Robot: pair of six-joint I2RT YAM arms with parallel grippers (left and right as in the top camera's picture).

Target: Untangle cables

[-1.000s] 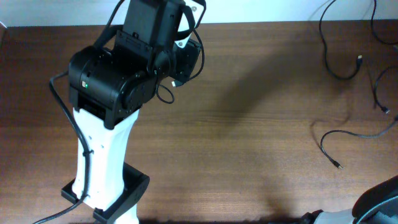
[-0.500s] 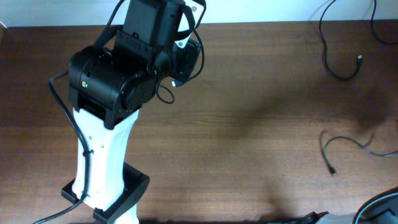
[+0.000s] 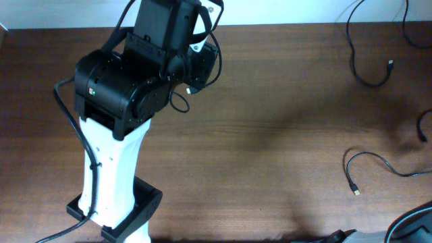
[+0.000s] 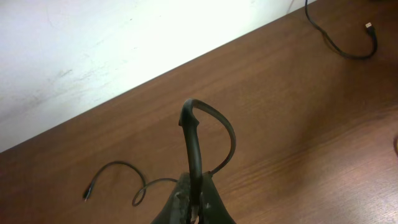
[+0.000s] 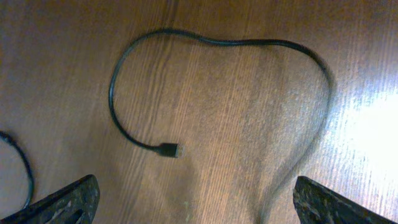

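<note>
- Left arm (image 3: 115, 88): my black arm on its white column. It is the landmark for every place below.
- Left pincer (image 4: 194, 198): at the tip of the left arm, clamped tight on the held cable (image 4: 191, 134). This black cable rises from between my fingers, bends over at its top and curves back down in a hoop.
- Low cable (image 4: 118, 165): thin and black, it lies on the table (image 3: 270, 101) below the left arm's tip, beside the hoop. It ends in a small plug (image 4: 86, 196).
- Right pincer (image 5: 193, 186): spread wide and gripping nothing, with one finger (image 5: 68, 199) at each lower corner of the right wrist view.
- Loop cable (image 5: 205, 40): flat on the table, well apart from the left arm and on the side of my right arm (image 3: 412, 226). It curls round to a plug end (image 5: 169, 149) and touches neither finger.
- Far cable (image 3: 358, 67): also well apart from the left arm, toward the back edge by the white wall (image 3: 283, 10). It has a small plug tip (image 3: 390, 64).
- Edge cable (image 3: 422, 128): a short arc farthest from the left arm, cut off by the overhead view's border.
</note>
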